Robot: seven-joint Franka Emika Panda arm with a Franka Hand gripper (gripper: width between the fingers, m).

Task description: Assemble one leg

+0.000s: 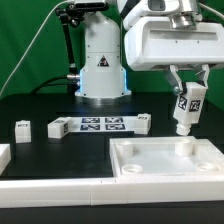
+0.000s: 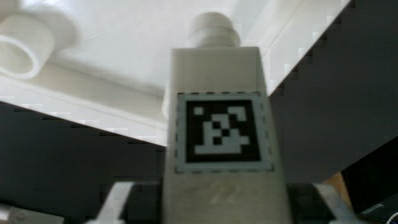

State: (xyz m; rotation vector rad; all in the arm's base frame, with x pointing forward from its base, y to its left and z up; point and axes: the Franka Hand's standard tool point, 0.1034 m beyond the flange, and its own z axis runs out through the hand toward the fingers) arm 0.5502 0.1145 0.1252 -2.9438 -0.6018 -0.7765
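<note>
My gripper [image 1: 187, 88] is shut on the leg [image 1: 186, 108], a small white block with a black-and-white marker tag. It holds the leg roughly upright in the air, just above the far right part of the large white tray piece [image 1: 165, 165]. In the wrist view the leg [image 2: 219, 110] fills the middle, its round peg end [image 2: 214, 25] pointing at the tray piece [image 2: 107, 90]. A round socket [image 2: 32, 45] of the tray lies off to one side of the peg. My gripper [image 2: 221, 200] shows a finger [image 2: 118, 200] on each side of the leg.
The marker board [image 1: 100, 125] lies in front of the robot base [image 1: 103, 60]. Three more small white blocks lie near it, two on the exterior view's left [image 1: 22, 127] [image 1: 58, 127] and one at the board's right end [image 1: 143, 121]. A white piece [image 1: 3, 155] shows at the left edge.
</note>
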